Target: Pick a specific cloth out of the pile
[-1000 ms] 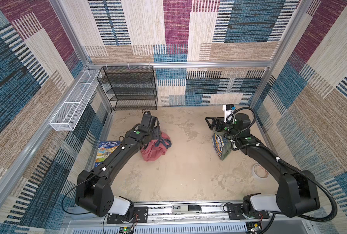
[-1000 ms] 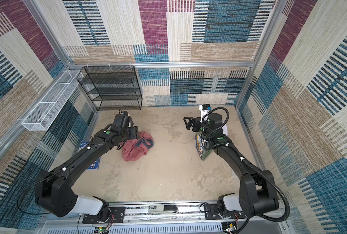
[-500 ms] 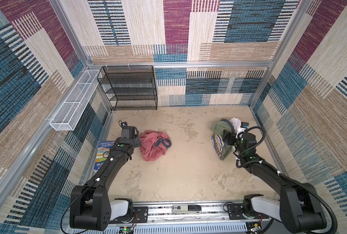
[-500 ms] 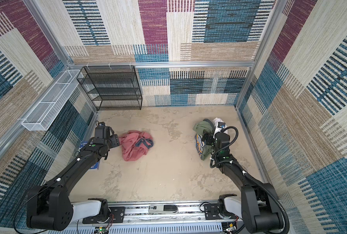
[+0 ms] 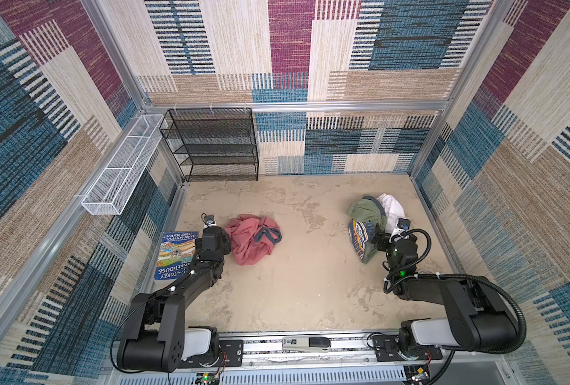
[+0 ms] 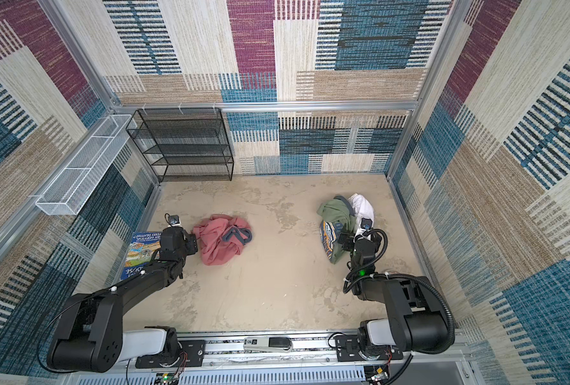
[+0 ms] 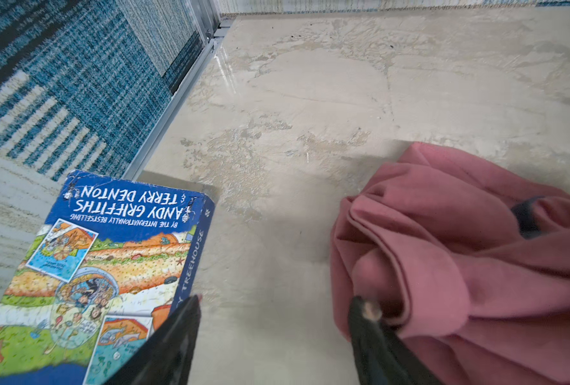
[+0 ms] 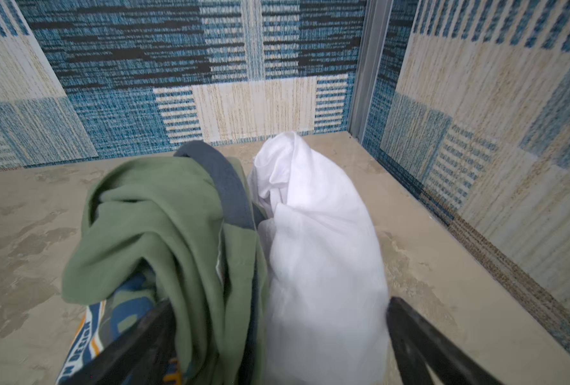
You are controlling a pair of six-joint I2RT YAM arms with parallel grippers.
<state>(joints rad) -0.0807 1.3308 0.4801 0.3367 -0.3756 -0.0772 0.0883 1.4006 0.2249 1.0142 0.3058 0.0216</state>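
The cloth lies on the left half of the tabletop, well apart from the pile — that sits to the right, near the right wall. A book lies left of the cloth, along the left wall, with the left hand between the two (just beside the cloth's edge). The right hand is at the pile's near side. A rack stands in the back-left corner — a wire basket hangs on the left wall.

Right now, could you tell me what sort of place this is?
Probably a staged robot test cell, not a real room: carpet-tile walls on an aluminium frame, left arm and right arm on a front rail, and props like the cloth, a book and a mesh shelf.
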